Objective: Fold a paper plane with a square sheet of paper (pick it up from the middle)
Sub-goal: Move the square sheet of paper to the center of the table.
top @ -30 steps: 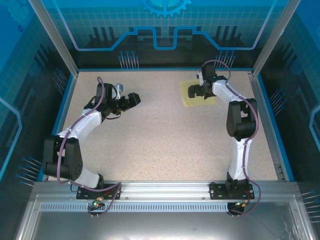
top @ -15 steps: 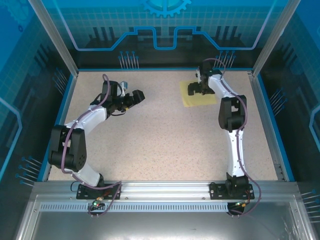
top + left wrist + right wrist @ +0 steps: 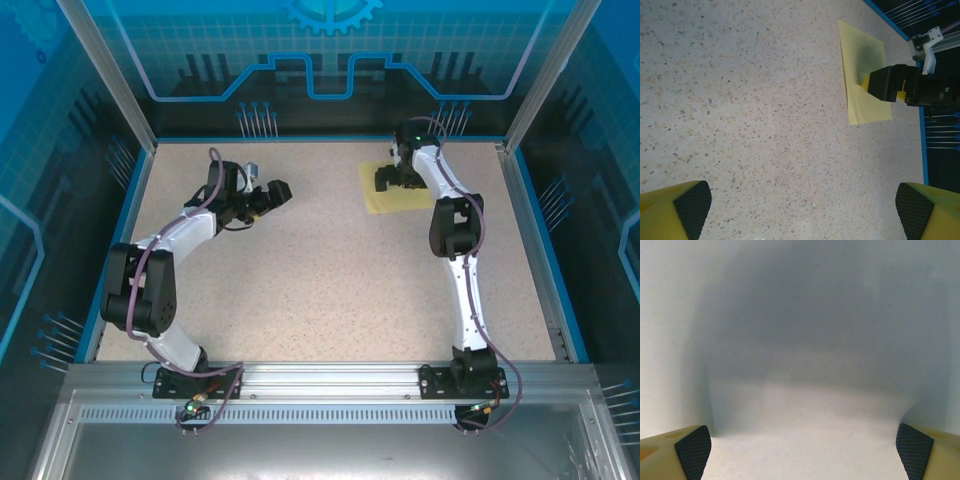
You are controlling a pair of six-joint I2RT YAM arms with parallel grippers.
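Note:
The square sheet of paper [image 3: 402, 203] is pale yellow and lies flat and unfolded at the back right of the speckled table [image 3: 320, 280]. My right gripper [image 3: 388, 180] hangs low over its middle, pointing down, and casts a dark shadow on it. In the right wrist view the paper [image 3: 805, 390] spreads under my right gripper [image 3: 802, 450], which is open with the pads wide apart and nothing between them. The left wrist view looks across to the sheet [image 3: 862, 107]. My left gripper [image 3: 275, 190] stands open over bare table at the back left. The paper plane is out of view.
A blue raised rim [image 3: 530, 230] borders the table, with metal frame posts [image 3: 548, 70] at the back corners and a dark patterned back wall. The sheet lies close to the back rim. Both arm bases sit on the rail [image 3: 320, 378] at the near edge.
The right arm's elbow has swung to the left, while its gripper stays over the sheet. The left gripper has crept slightly right and back.

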